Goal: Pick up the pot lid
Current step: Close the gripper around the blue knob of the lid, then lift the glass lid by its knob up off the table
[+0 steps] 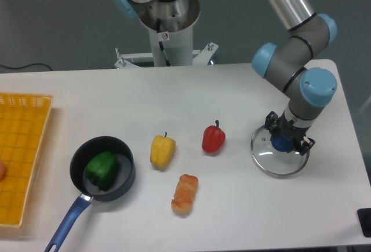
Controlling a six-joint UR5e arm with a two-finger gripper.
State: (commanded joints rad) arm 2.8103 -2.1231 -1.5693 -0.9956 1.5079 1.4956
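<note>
The gripper (287,137) is at the blue knob (281,144) of the pot lid (272,165) on the table (127,107), though whether it clasps the knob I cannot tell.

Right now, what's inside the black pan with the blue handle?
A green pepper lies in the black pan. It covers the pan floor under it, so I can't see if anything little hides there.

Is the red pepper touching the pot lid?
Apart. The camera view shows a plain strip of bare tabletop between the right side of the red pepper and the rim of the pot lid.
</note>
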